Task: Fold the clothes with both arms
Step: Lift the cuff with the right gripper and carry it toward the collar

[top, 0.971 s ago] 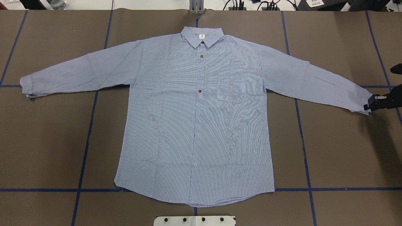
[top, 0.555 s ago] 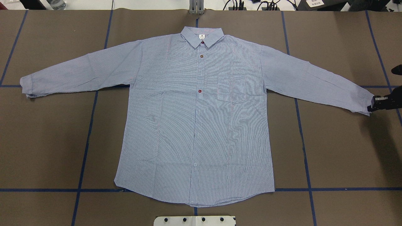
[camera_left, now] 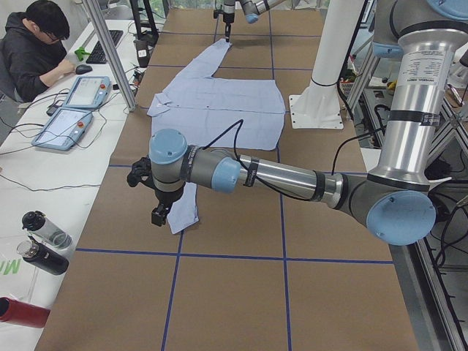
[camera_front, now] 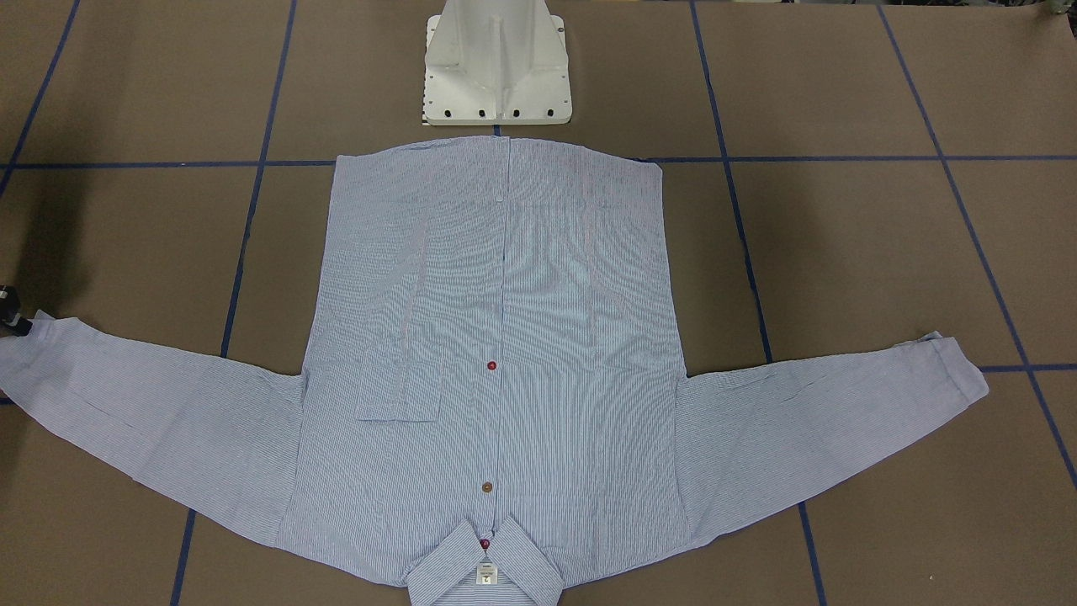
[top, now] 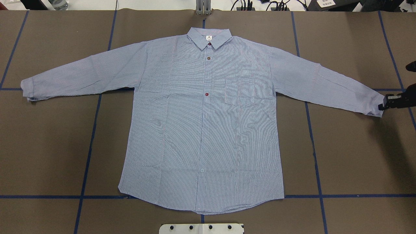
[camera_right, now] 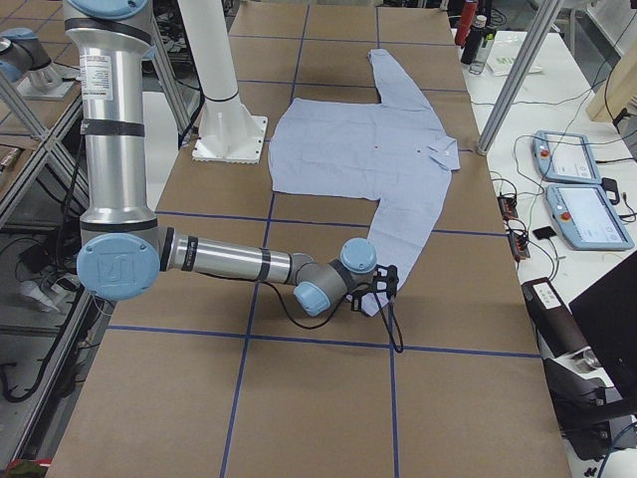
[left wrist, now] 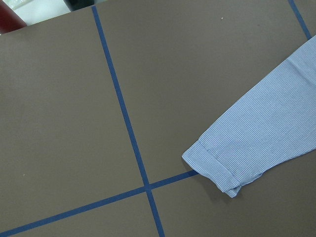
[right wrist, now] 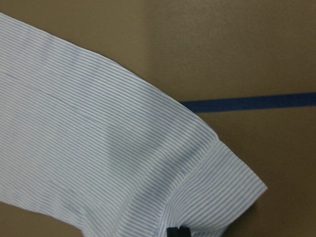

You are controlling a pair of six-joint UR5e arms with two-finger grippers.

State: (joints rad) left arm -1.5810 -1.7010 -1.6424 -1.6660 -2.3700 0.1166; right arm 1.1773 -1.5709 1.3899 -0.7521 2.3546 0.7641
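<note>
My right gripper on the shirt cuff, fingertips together, seemingly pinching it, other cuff on the table well below my left gripper, jaws unreadable.

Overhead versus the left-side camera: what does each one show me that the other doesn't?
Overhead only: the chest pocket and the red button. Left-side only: the left gripper well above the near cuff, and a person at the side desk. Both: the shirt spread flat with its sleeves out, and the right gripper at the other cuff.
</note>
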